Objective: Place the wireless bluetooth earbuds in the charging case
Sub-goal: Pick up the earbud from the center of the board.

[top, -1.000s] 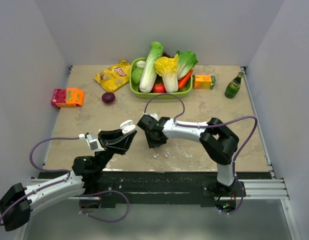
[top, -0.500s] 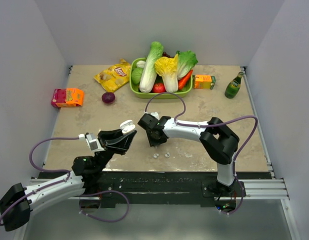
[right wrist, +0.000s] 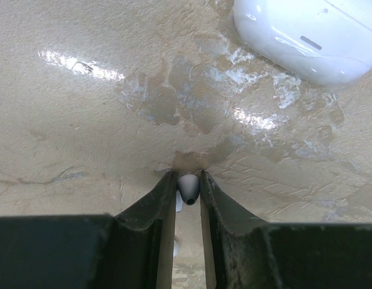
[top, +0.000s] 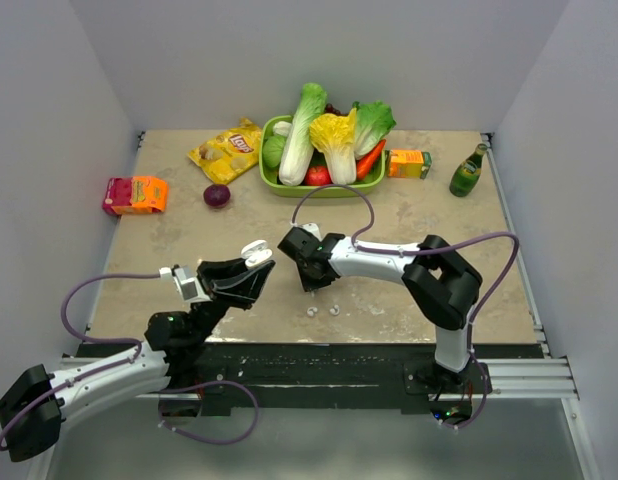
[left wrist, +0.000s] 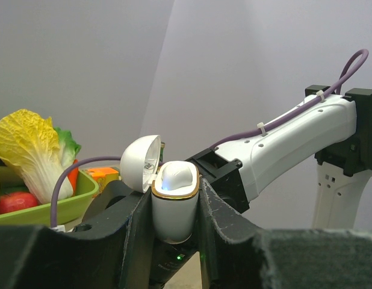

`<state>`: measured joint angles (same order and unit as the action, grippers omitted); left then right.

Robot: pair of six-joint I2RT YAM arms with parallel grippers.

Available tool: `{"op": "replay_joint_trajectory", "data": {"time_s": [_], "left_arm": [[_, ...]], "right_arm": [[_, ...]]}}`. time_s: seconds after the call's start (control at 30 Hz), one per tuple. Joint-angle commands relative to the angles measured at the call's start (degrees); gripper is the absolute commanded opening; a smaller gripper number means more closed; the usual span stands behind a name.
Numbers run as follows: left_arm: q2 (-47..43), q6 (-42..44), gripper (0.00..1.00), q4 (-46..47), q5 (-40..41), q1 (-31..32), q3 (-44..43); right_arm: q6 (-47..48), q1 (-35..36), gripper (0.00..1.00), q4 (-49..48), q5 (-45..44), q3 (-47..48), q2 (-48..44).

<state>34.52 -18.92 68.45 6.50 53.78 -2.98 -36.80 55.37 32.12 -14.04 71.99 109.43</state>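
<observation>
left gripper (left wrist: 176, 201) is squeezing the open charging case (left wrist: 173, 218); just right of that case, right gripper (right wrist: 186, 178) is pinching an earbud (right wrist: 188, 188).

Top view: bright, even light from overhead. Only short, soft shadows on the table (top: 189, 250) under the left arm (top: 99, 375) and right arm (top: 379, 262). Focus sharp across the view. Walls splay outward at 3 and 9 o'clock, a wide-lens effect. Dimmer strip at 6 o'clock, below the table edge.

Left wrist view: charging case (left wrist: 174, 201) crisp with a mild sheen. Left gripper fingers (left wrist: 135, 241) at 6 o'clock are dark and fuzzy. The walls behind meet at a corner, the left one in greyer shade.

Right wrist view: glare streaks on the tabletop at 10 o'clock and just right of centre. White plastic shell (right wrist: 306, 36) at 1 o'clock is nearly blown out. Right gripper fingers (right wrist: 150, 241) are almost black; the earbud (right wrist: 188, 186) between them looks grey in shade.
</observation>
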Motion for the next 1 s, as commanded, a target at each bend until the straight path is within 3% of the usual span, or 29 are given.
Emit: {"op": "replay_joint_trajectory", "data": {"time_s": [0.0, 0.07, 0.1, 0.17, 0.37, 0.8, 0.97], "left_arm": [[0.28, 0.11, 0.0, 2.92, 0.53, 0.36, 7.38], [0.28, 0.11, 0.0, 2.92, 0.53, 0.36, 7.29], [0.37, 0.11, 0.0, 2.84, 0.53, 0.36, 7.12], [0.37, 0.11, 0.0, 2.83, 0.44, 0.36, 7.03], [0.46, 0.11, 0.0, 2.75, 0.53, 0.36, 6.68], [2.04, 0.99, 0.0, 3.27, 1.76, 0.36, 3.6], [5.99, 3.09, 0.0, 7.3, 3.43, 0.36, 1.49]], "right_arm": [[-0.91, 0.26, 0.18, -0.39, 2.44, -4.04, 3.78], [-0.91, 0.26, 0.15, -0.65, 2.53, -4.13, 3.51], [-0.91, 0.26, 0.06, -0.65, 2.62, -4.22, 3.43], [-0.91, 0.26, 0.01, -0.83, 2.53, -4.31, 2.99], [-1.08, 0.26, 0.0, -0.74, 1.66, -4.4, 0.36], [2.51, -0.18, 0.0, 2.33, -7.57, 1.22, -14.94], [4.54, -0.44, 0.0, -2.74, -12.05, -0.53, -25.45]]}}
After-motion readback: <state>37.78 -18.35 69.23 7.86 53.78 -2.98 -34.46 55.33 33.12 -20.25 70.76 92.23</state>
